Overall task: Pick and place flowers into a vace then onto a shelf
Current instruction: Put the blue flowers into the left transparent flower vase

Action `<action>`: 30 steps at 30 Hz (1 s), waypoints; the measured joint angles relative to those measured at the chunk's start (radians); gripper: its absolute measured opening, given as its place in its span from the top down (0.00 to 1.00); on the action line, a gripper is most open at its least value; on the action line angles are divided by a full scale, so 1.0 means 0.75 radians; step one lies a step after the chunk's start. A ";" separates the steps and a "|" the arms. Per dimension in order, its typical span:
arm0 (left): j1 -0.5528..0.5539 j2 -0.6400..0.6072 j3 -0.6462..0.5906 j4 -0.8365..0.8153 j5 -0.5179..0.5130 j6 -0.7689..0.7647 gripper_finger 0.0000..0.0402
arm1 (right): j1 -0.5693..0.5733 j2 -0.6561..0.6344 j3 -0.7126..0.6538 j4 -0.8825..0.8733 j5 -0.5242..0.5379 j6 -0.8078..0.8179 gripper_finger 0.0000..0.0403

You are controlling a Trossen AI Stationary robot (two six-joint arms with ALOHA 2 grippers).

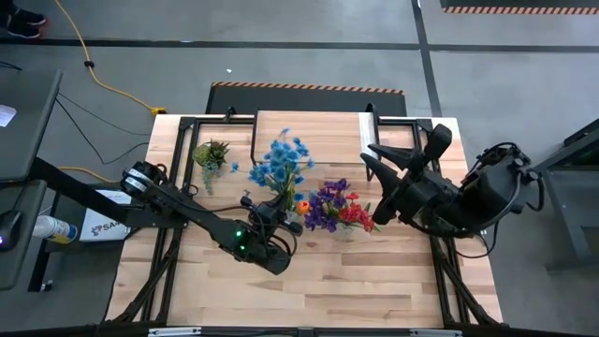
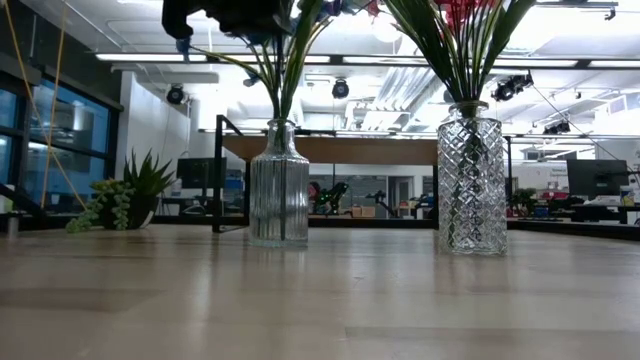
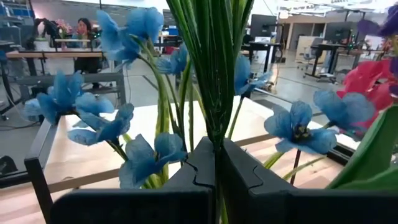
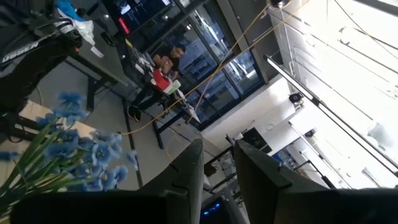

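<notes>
The blue flowers [image 1: 281, 164] stand with their green stems in a clear ribbed glass vase [image 2: 278, 185], whose base rests on the table. My left gripper [image 1: 273, 213] is shut on those stems above the vase's neck. The red, purple and maroon flowers [image 1: 337, 208] stand in a second, diamond-cut glass vase [image 2: 470, 180] to the right. My right gripper [image 1: 370, 161] hovers high above the table's right half, slightly open, with nothing between its fingers [image 4: 186, 174]. The shelf [image 1: 314, 131] stands at the far edge. My left gripper pinches the bundle of green stems [image 3: 215, 127] between its two fingers, below the blooms and above the vase's neck. The fingers [image 3: 239, 171] come in level from the table's near left and lie across the stems. The stems stand nearly upright, their lower ends in the vase.
A small spiky green potted plant [image 1: 211, 154] sits at the far left of the table beside the shelf's black legs [image 2: 217, 175]. The two vases stand close together at mid-table. Bare planks lie along the near edge [image 1: 309, 300].
</notes>
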 joint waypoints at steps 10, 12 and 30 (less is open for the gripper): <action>0.000 0.059 0.000 0.035 -0.001 -0.009 0.90 | 0.001 0.001 0.000 -0.057 -0.064 0.073 0.79; 0.001 0.063 -0.001 0.037 0.004 -0.015 0.90 | 0.001 0.001 0.000 -0.067 -0.070 0.097 0.79; -0.001 0.073 0.000 0.036 0.104 -0.020 0.90 | 0.001 0.001 0.000 -0.116 -0.101 0.136 0.79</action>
